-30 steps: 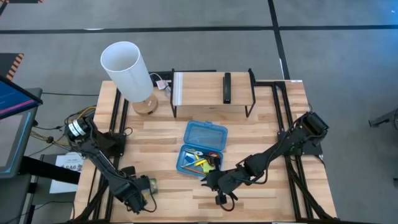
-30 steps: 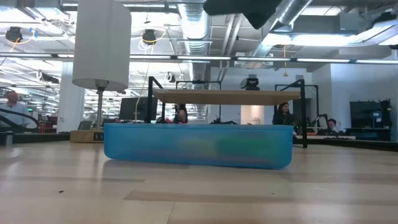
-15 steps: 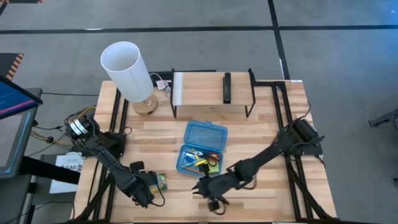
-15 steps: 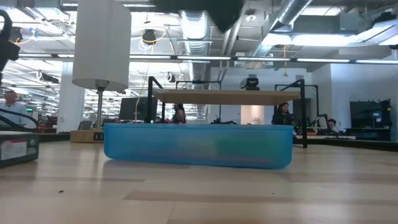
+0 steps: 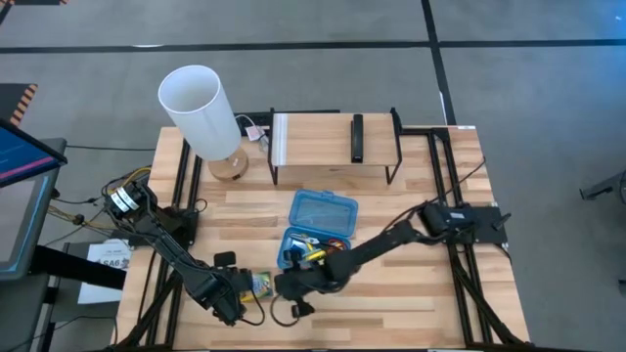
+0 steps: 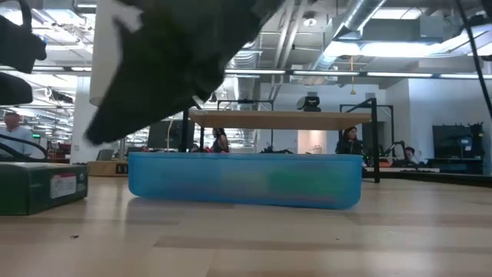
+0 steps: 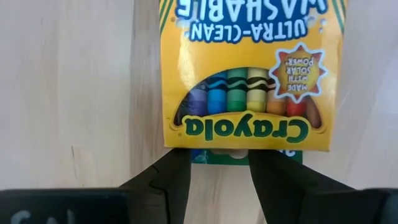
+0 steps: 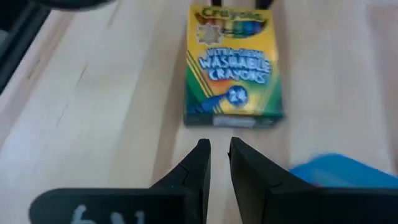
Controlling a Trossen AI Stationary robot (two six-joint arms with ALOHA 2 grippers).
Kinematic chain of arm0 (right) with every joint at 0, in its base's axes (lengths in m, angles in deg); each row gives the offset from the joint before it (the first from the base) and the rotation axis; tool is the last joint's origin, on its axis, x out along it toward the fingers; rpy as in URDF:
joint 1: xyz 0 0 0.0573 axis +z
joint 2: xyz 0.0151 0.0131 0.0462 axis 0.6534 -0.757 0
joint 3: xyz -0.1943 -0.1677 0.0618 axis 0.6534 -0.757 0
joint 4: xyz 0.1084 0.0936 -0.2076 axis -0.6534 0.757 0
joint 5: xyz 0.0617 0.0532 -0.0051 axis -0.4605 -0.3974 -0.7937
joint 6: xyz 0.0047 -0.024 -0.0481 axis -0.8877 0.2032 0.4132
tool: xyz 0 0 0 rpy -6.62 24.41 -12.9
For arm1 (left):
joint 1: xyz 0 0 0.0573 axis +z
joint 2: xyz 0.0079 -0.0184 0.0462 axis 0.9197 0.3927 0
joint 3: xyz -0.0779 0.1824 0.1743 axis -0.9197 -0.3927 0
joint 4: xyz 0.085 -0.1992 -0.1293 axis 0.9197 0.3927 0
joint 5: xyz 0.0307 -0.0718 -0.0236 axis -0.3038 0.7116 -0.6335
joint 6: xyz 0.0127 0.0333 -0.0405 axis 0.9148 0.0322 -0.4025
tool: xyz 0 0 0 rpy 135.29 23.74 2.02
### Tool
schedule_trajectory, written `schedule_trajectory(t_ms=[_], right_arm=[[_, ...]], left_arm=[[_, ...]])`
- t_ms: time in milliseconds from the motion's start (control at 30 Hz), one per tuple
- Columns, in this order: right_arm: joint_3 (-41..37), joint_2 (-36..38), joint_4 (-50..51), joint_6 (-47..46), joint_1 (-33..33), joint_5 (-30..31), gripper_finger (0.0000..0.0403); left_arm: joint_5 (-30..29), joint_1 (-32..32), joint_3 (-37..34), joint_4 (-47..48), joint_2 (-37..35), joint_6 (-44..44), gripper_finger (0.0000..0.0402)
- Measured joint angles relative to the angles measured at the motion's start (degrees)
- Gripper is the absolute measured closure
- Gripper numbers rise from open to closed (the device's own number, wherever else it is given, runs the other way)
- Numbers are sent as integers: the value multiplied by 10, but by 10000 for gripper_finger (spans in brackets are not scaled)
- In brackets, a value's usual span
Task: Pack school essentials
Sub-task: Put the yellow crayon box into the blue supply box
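The yellow-green crayon box (image 5: 259,285) lies flat on the table, face up, left of the blue case (image 5: 324,210); it also shows in the low view (image 6: 38,188). The case's open tray holds yellow pencils (image 5: 311,257) and red-handled scissors (image 5: 334,248). My left gripper (image 7: 219,165) stands at the box's logo end (image 7: 242,127), open by a small gap. My right gripper (image 8: 219,149) hovers off the box's other end (image 8: 233,118), fingers a narrow gap apart, holding nothing. In the high view the grippers (image 5: 240,290) (image 5: 290,286) flank the box. My left gripper has both fingertips (image 7: 177,171) at the crayon box's short end below the logo (image 7: 217,155), coming from above. The fingers cover that edge, so I cannot tell whether they touch it. The box lies flat on the table.
A white lamp (image 5: 201,103) stands at the far left. A low black-framed shelf (image 5: 333,142) with a black item (image 5: 358,137) stands behind the case. The case's blue wall (image 6: 246,178) fills the middle of the low view. People sit in the room beyond.
My left gripper has moved toward the table's right, and the crayon box has come with it along the table toward the case. My right gripper has swung from near the case's near right corner toward the table's left, ending close to the box.
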Motion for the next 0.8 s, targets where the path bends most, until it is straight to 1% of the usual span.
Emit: schedule_trajectory(t_ms=[33, 100, 267, 633, 800], right_arm=[[9, -7, 15, 0, -2, -6, 321], [29, -27, 12, 0, -4, -16, 321], [57, -50, 32, 0, -4, -18, 321], [56, -51, 49, -5, -8, -18, 321], [56, -51, 60, -16, -10, -18, 321]], left_arm=[[-4, 0, 0, -4, 0, 3, 255], [-13, 1, 0, -10, 0, 9, 255], [-32, 5, 0, -34, 0, 27, 255], [-41, 13, 0, -53, 0, 41, 255], [-55, 14, 0, -60, 0, 50, 255]])
